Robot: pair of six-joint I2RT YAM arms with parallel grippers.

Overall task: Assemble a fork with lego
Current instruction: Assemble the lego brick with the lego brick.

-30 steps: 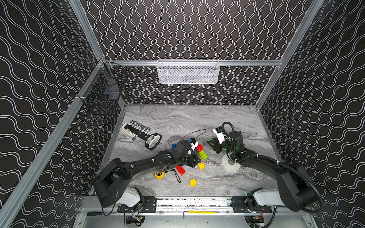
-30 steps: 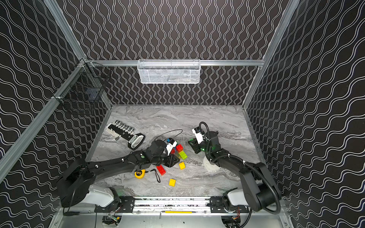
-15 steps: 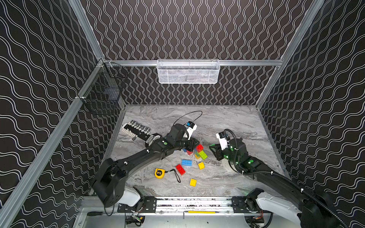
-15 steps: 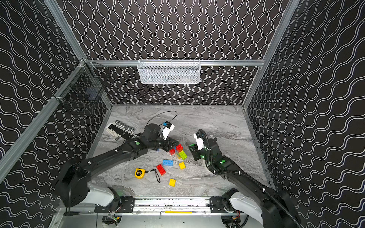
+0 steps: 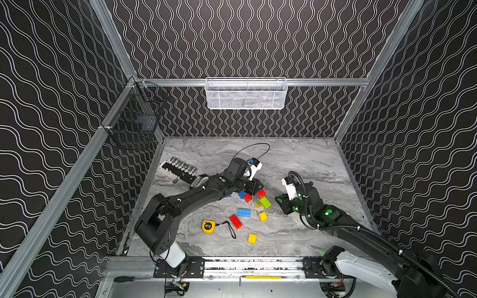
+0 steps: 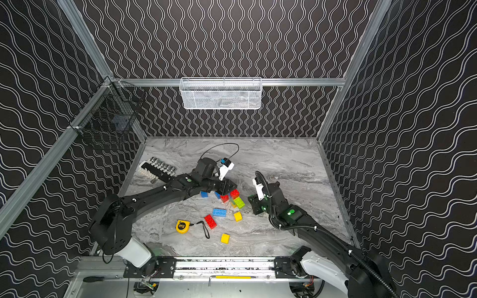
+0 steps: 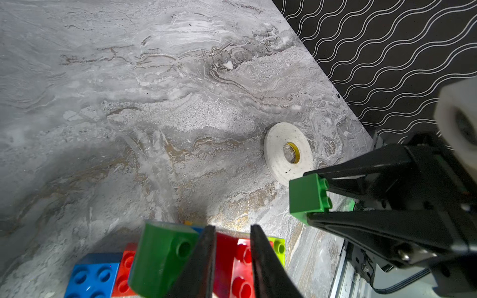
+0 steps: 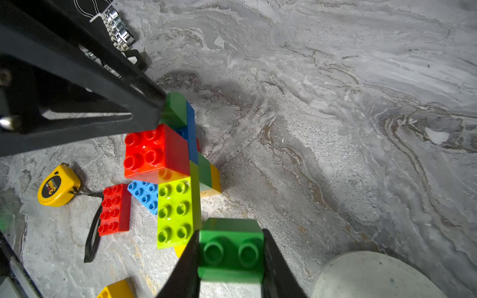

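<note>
Lego brick (image 8: 230,260): green glossy plastic, round studs, pinched in right hand (image 8: 229,232).

I'm looking at a grey marbled table (image 5: 296,160). At its far left lies a socket rack (image 5: 180,167), black, with a row of shiny sockets. Near the middle sits a clump of joined bricks (image 5: 262,200) in red, lime, blue, green and yellow. A small blue brick (image 6: 204,194) lies just to its left. On my side of the clump lie a long blue brick (image 5: 244,212), a long red brick (image 5: 236,221) and a yellow brick (image 5: 262,216), close together. A yellow tape measure (image 5: 208,226) lies left of the red one, its black strap looping beside that brick. A second yellow brick (image 5: 252,238) lies alone nearer the front edge. The left wrist view shows me a roll of white tape (image 7: 287,152) lying flat near the right wall.
</note>
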